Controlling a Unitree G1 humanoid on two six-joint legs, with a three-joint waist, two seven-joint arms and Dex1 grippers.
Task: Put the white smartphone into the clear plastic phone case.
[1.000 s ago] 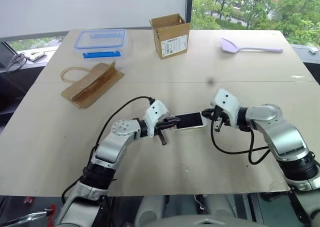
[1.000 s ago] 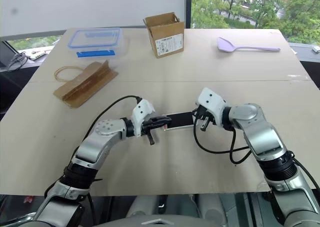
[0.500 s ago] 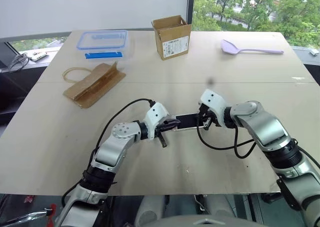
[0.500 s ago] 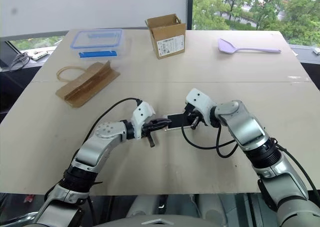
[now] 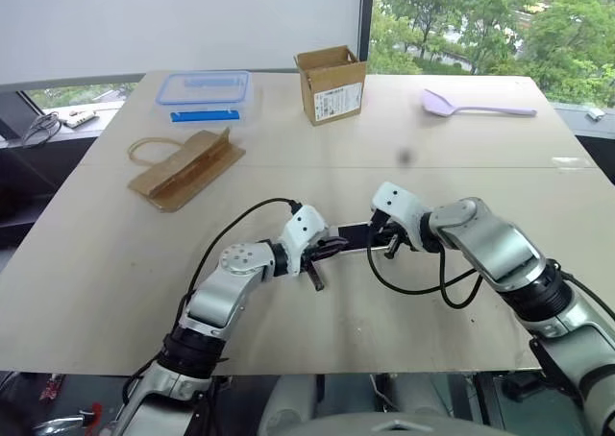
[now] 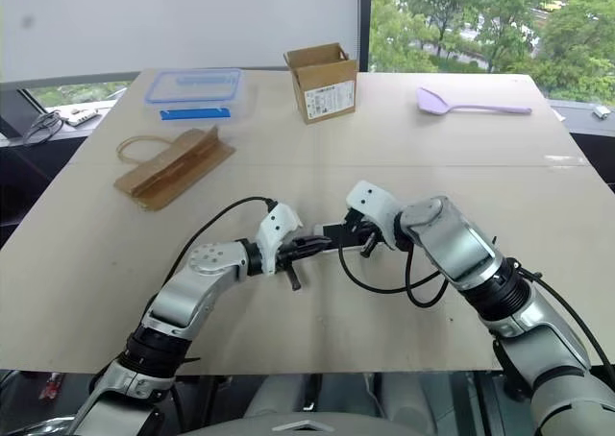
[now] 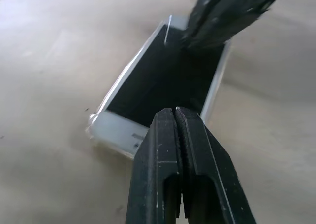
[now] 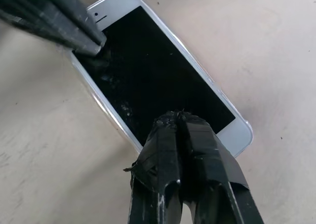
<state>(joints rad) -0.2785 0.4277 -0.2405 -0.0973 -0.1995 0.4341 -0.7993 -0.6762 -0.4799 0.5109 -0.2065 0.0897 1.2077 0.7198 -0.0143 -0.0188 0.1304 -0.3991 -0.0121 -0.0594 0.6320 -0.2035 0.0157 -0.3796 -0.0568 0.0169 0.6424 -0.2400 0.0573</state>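
The phone [image 8: 158, 91] lies flat and screen-up on the table [image 5: 288, 181], its long axis running from one gripper to the other, one short end toward the left gripper [image 5: 332, 249] and the other toward the right gripper [image 5: 382, 236]. It is a slim rectangle with rounded corners, a glossy black screen and a white bezel; the screen shows fine dust or scuffs near the right gripper's side. A thin clear rim of the case [image 7: 98, 116] runs round its edges, glassy and nearly invisible, so the phone seems to sit in the shell, though how fully it is seated cannot be told. The left gripper's two black fingers are pressed together with no gap, holding nothing, their joined tips over the phone's near white end, at or just above the screen's edge. The right gripper's fingers, matte black and wrapped with tape at the tips, are likewise closed tight and empty, pointing steeply down onto the opposite end of the screen, where they appear to touch the glass. Well beyond both grippers lie a brown paper bag [image 5: 184, 165], a blue-lidded container [image 5: 204, 88], a cardboard box [image 5: 332, 84] and a lilac spoon [image 5: 478, 104].
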